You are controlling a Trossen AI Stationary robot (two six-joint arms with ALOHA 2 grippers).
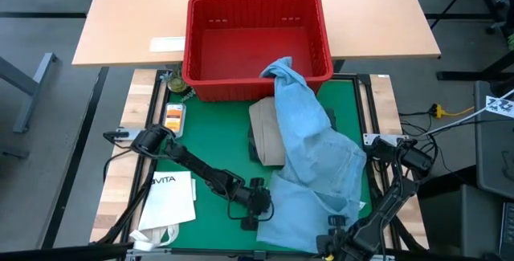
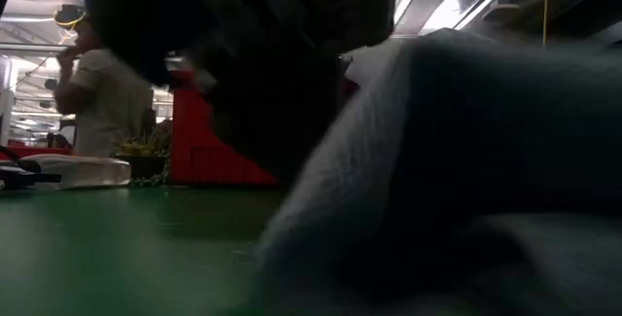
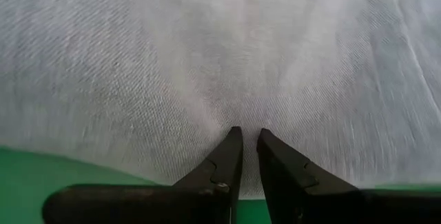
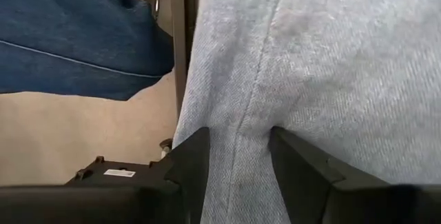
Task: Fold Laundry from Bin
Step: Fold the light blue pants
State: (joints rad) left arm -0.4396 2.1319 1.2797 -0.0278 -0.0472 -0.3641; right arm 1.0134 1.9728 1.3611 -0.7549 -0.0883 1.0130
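You are spreading the light blue jeans (image 1: 313, 173) out for folding. On the left, your left gripper (image 3: 248, 138) is pinching their left edge, fingers nearly together on the twill. On the right, your right gripper (image 4: 238, 151) is clamping a thicker seamed fold at the near right corner. One leg is trailing over the rim of the ribbed red bin (image 1: 257, 40). Next, you probably need to pull both corners apart and flatten the cloth on the green mat (image 1: 217, 148).

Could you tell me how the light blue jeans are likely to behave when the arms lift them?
The jeans will probably hang limp: they already drape over the bin rim. One end may drag on that rim. The left gripper pinches little cloth, which might slip.
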